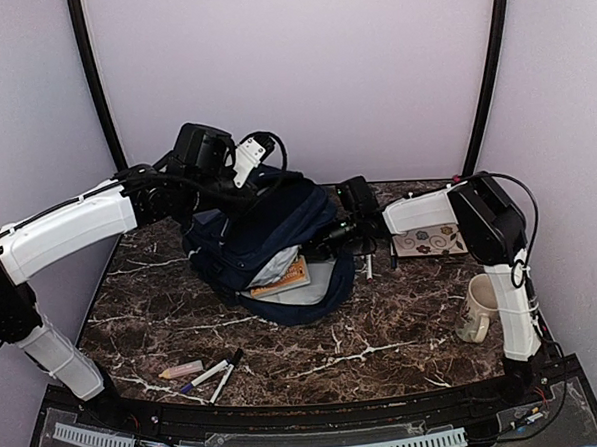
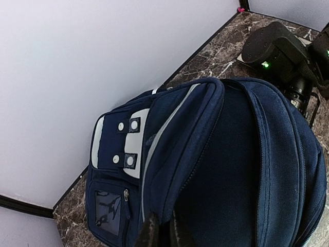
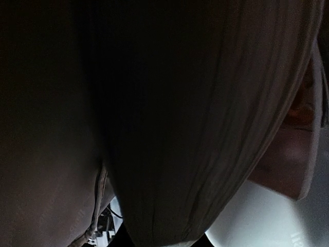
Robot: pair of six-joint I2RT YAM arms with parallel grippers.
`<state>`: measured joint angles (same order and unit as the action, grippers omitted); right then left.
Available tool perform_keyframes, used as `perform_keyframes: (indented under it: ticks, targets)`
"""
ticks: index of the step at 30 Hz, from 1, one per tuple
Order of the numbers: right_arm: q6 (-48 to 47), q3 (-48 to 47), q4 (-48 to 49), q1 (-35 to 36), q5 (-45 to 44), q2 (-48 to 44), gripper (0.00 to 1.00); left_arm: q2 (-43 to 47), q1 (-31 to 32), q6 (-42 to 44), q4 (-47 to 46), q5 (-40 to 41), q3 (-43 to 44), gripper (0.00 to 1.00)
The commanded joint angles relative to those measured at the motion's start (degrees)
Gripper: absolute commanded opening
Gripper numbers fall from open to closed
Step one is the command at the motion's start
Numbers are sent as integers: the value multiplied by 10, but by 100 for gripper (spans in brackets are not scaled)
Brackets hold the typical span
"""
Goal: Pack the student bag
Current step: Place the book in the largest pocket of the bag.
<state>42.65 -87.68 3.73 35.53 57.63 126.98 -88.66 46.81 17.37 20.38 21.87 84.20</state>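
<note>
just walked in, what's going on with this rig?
The left claw is pinched on the student bag, holding its top flap up. The right claw is pushed into the open side; its grip is hidden. An orange book sits in the opening. Pens and a mug are out on the table.

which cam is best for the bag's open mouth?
Top external: the bag has its mouth toward the camera, with a book showing inside. Left wrist shows only its outer shell and front pocket; right wrist is mostly a dark thing up close.
</note>
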Motion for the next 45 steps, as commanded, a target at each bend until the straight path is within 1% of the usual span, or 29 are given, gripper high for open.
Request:
perform_keyframes:
  ticks: [1,3,4,6,7,9,11,13,14,19,21,23,26,28,31,35,38,40,41,42,45]
  targets:
    - [50,-21,83,-2,31,6,14,42,1,-15,-19,-33,-10,23]
    - [46,-19,85,-2,31,-8,27,40,9,-25,-1,-36,-32,40]
    - [41,-19,83,-3,30,-15,31,40,17,-29,6,-37,-48,46]
    - [28,-18,70,-3,26,-26,36,41,45,-39,10,-34,-79,56]
    - [20,-18,63,-2,24,-31,37,40,60,-49,9,-23,-94,58]
    - [9,-14,55,-3,21,-35,38,39,89,-71,12,-30,-120,58]
    - [8,-8,57,-3,21,-37,40,41,108,-105,2,-57,-141,55]
    - [8,-2,61,-2,22,-38,41,45,116,-129,-18,-95,-161,52]
    - [10,1,64,-2,22,-39,42,45,118,-139,-28,-101,-169,51]
    - [16,4,72,3,26,-42,42,10,118,-152,-55,-105,-177,56]
    - [19,4,74,3,27,-43,42,-16,119,-148,-62,-83,-169,57]
    - [19,4,76,4,26,-43,42,-53,119,-141,-63,-42,-153,56]
    - [18,6,75,4,24,-45,42,-89,119,-129,-65,15,-128,51]
    - [17,7,74,3,22,-45,42,-101,119,-123,-68,62,-112,43]
    - [6,7,60,3,15,-44,41,-103,119,-131,-73,110,-95,23]
    - [-2,6,48,3,4,-40,41,-83,118,-128,-106,148,-106,1]
    - [-11,7,36,3,-4,-40,42,-73,118,-125,-110,166,-108,0]
    - [-39,6,-1,3,-24,-48,45,-61,118,-121,-110,186,-110,0]
    - [-63,4,-37,3,-46,-55,48,-56,118,-117,-111,204,-111,0]
    - [-95,4,-73,3,-89,-65,52,-48,118,-109,-113,229,-112,0]
    - [-177,20,-156,3,-174,-104,58,-20,115,-79,-129,284,-120,0]
